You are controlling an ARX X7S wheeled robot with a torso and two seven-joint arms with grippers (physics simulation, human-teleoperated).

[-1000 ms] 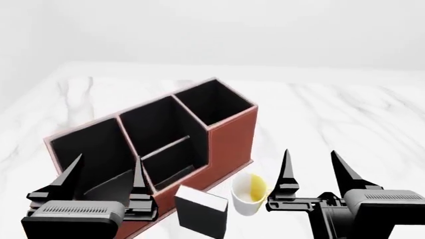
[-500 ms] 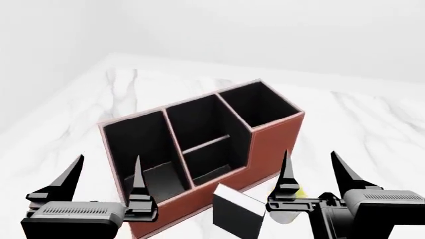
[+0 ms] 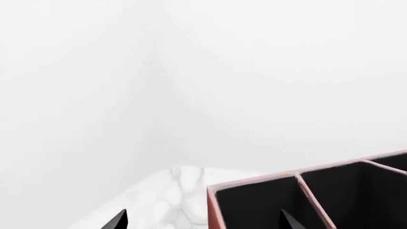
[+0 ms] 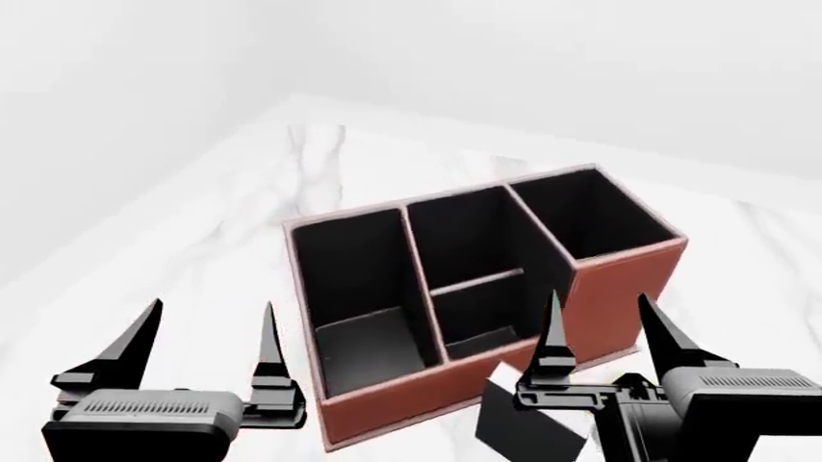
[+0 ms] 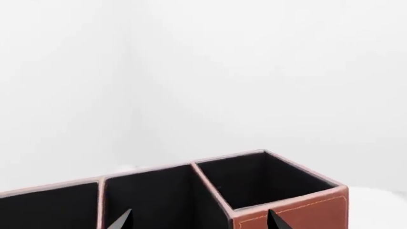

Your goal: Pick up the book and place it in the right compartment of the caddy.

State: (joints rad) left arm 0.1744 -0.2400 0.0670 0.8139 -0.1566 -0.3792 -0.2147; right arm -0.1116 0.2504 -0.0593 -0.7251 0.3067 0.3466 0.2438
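Note:
The reddish-brown caddy (image 4: 398,399) with a black interior stands on the marble table, angled across the head view. Its right compartment (image 4: 591,217) is the tall end section, and it has nothing in it. The black book (image 4: 521,431) stands in front of the caddy at the bottom edge, partly hidden behind my right gripper (image 4: 599,306). That gripper is open, raised and holds nothing. My left gripper (image 4: 212,313) is also open with nothing in it, in front of the caddy's low left end. The right wrist view shows the right compartment (image 5: 267,179) beyond the right gripper (image 5: 199,220). The left gripper (image 3: 203,222) faces the caddy's left corner (image 3: 213,200).
The marble table (image 4: 192,250) reaches a far corner against pale walls. A sliver of yellow (image 4: 626,381) shows behind the right gripper, beside the book. The caddy's middle section (image 4: 469,279) is split by a low divider, and its left compartment (image 4: 360,289) is long and low.
The head view has swung left: the caddy, book and mug have slid right in the picture, and the mug is now almost hidden behind the right gripper. Both grippers stay open.

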